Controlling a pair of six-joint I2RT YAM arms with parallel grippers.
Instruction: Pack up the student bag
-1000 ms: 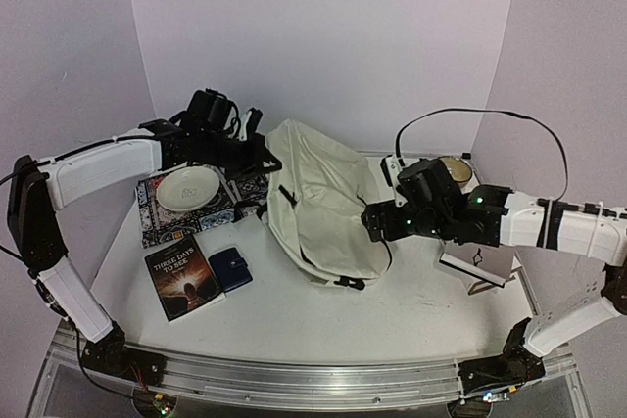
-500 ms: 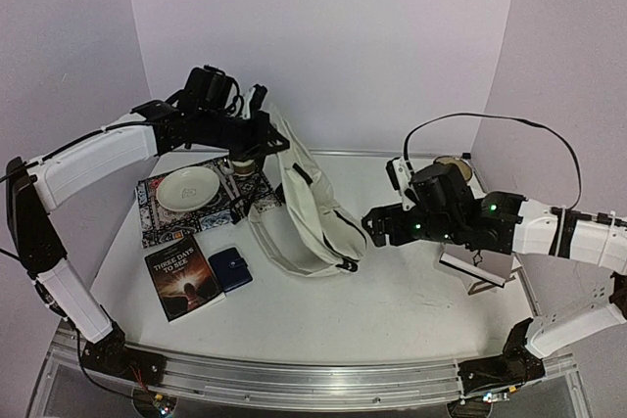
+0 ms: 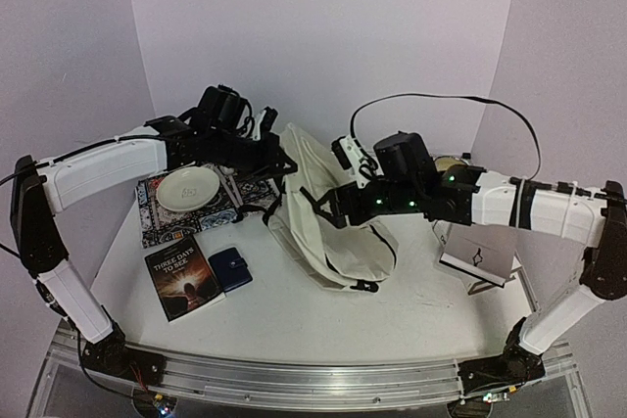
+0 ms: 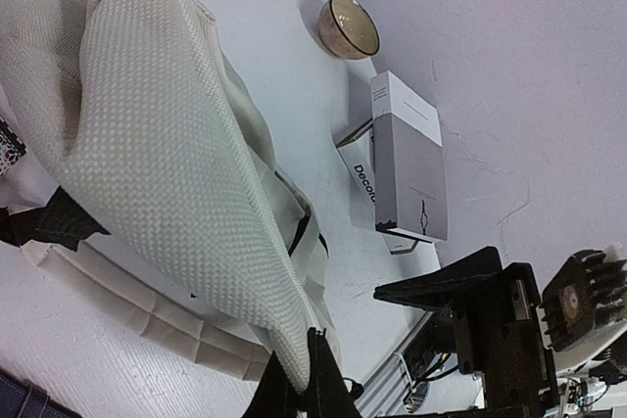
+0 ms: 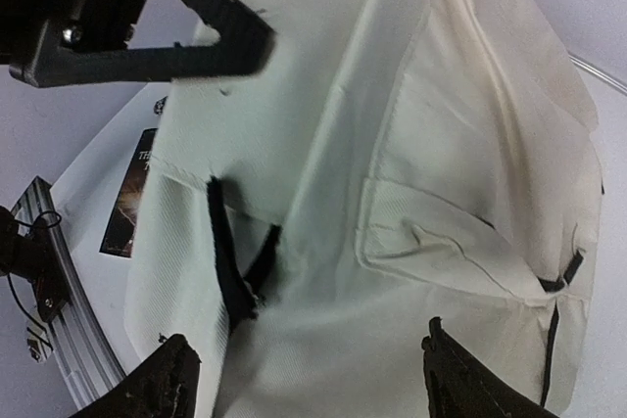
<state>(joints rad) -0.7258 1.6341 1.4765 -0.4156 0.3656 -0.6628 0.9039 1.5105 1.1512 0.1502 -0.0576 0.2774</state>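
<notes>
The cream student bag (image 3: 328,208) stands half lifted in the middle of the table, with black straps and a buckle (image 3: 364,285) at its near end. My left gripper (image 3: 276,165) is shut on the bag's upper edge; the left wrist view shows its jaws (image 4: 312,379) pinched on the mesh fabric (image 4: 147,144). My right gripper (image 3: 328,205) is open and sits against the bag's front. In the right wrist view its gripper (image 5: 309,369) shows wide-apart fingers (image 5: 460,369) framing the cream cloth (image 5: 411,173) and a black strap (image 5: 235,271).
On the left lie a patterned mat (image 3: 171,217) with a white plate (image 3: 188,188), a book (image 3: 183,276) and a small blue wallet (image 3: 230,267). On the right are a brown bowl (image 3: 453,167) and a boxed book on a stand (image 3: 480,256).
My right arm swung left from the table's right side onto the bag. My left gripper lowered slightly, still holding the bag, which spread wider towards the right.
</notes>
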